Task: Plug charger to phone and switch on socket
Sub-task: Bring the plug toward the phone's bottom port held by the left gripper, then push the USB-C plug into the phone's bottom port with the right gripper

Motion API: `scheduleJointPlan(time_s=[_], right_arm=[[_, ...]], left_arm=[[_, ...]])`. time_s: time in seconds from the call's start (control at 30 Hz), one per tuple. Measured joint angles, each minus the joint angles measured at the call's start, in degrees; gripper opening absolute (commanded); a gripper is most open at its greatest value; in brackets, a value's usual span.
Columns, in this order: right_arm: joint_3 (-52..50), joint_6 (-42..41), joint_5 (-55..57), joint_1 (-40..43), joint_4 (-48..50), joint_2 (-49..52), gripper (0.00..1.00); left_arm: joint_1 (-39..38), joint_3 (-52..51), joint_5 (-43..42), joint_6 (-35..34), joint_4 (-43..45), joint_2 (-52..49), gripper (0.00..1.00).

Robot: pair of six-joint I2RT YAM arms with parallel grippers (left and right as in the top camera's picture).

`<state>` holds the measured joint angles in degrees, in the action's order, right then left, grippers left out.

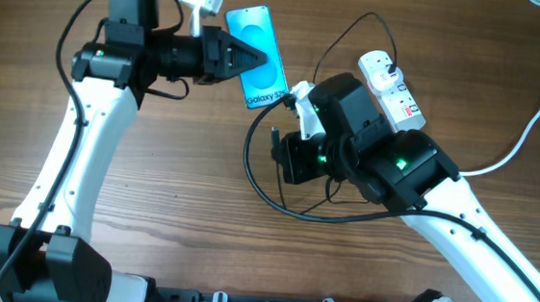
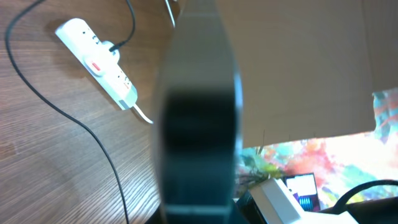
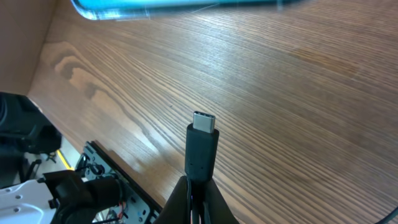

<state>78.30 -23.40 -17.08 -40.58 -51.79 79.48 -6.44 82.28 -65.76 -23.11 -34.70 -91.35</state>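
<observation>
We're in the plugging step here. The right gripper [image 3: 199,198] is pinched tight on the thin black charger cable [image 3: 203,155], just behind its connector. The metal tip [image 3: 203,121] stands clear of the fingers and points across bare wood toward the flat turquoise-screened phone [image 1: 266,74].

The phone is held in the air above the brown wooden table [image 1: 151,190], between the two arms, with its "Galaxy S25" end facing the right gripper. The left gripper [image 1: 242,57] is on the phone's long edge. From overhead we read it as clamped on the phone to steady it, though its own wrist view gives only a blurred dark slab up close.

The tip is near the phone's short end but not touching it, and we can't make out the port from any view.

Next we'd want that tip lined up square with the short edge and level with the phone's thin side, then a straight push while the left side braces. A skewed approach would likely just shove the phone.

The white elongated power strip [image 1: 396,89] lies beyond the right arm with the charger's plug seated in it. It is well apart from both grippers, so its red-marked switch [image 2: 94,64] comes afterwards
</observation>
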Motion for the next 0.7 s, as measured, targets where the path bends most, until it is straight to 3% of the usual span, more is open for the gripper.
scheduleJointPlan(time_s=[0.7], right_arm=[[4.04,0.94,4.09,-1.29,-3.41,0.57,0.05]], left_arm=[[-1.84,0.0,-0.42,3.37,-2.27,0.0,0.04]])
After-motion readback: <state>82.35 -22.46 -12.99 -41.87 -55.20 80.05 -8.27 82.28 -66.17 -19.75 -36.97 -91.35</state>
